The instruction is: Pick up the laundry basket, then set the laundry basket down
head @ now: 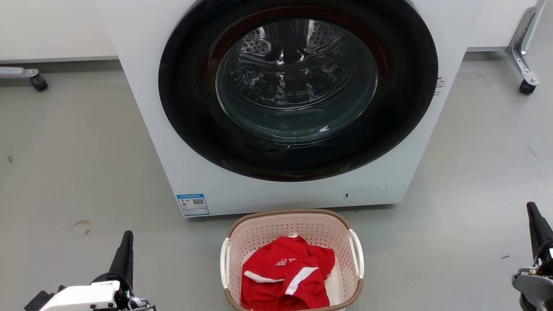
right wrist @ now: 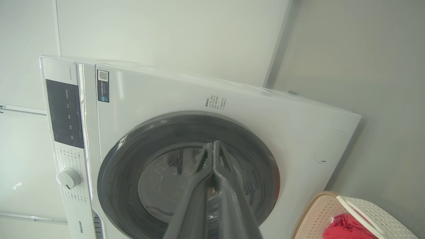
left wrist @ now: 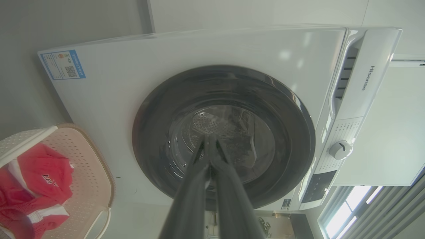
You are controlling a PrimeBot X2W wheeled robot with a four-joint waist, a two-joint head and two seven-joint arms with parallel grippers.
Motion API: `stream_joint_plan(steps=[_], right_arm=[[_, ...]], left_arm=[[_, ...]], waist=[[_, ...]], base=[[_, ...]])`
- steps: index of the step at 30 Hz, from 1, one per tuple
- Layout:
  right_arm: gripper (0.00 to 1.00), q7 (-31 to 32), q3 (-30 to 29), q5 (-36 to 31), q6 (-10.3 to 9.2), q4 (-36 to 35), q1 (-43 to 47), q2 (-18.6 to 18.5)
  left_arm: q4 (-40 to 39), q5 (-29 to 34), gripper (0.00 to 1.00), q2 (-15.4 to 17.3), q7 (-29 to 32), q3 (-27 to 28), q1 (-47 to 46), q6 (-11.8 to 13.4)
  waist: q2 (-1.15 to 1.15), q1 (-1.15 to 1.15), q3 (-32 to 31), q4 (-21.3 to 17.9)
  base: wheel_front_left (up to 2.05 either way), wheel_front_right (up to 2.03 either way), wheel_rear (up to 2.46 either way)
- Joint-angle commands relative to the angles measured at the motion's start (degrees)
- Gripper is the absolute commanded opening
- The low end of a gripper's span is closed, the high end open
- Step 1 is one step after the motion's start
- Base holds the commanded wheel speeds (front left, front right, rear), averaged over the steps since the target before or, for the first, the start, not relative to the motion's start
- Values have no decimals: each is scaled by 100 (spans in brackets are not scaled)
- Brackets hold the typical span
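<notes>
While both arms hang low and wide, the laundry basket (head: 298, 229) sits on the floor (head: 86, 151) midway between the left end effector (head: 126, 239) and the right end effector (head: 534, 211). Both are pinched closed and empty. That spacing, I'd judge, leaves each well outside the white side handles (head: 224, 263).

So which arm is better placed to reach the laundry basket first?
Left, likely: the left end effector lies closer to the laundry basket than the right end effector, which sits far out. Both are shut, touching nothing.
</notes>
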Motion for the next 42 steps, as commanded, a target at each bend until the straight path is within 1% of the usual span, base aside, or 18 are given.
stream_joint_plan(steps=[1, 42], right_arm=[[0, 47, 91, 29, 28, -153, -277, -145], [0, 47, 90, 28, 28, -153, -277, -144]], left_arm=[[-133, -44, 0, 47, 30, 191, -314, -61], [-133, -34, 0, 39, 39, 203, -315, -62]], waist=[[0, 0, 0, 0], [0, 0, 0, 0]], base=[[0, 0, 0], [0, 0, 0]])
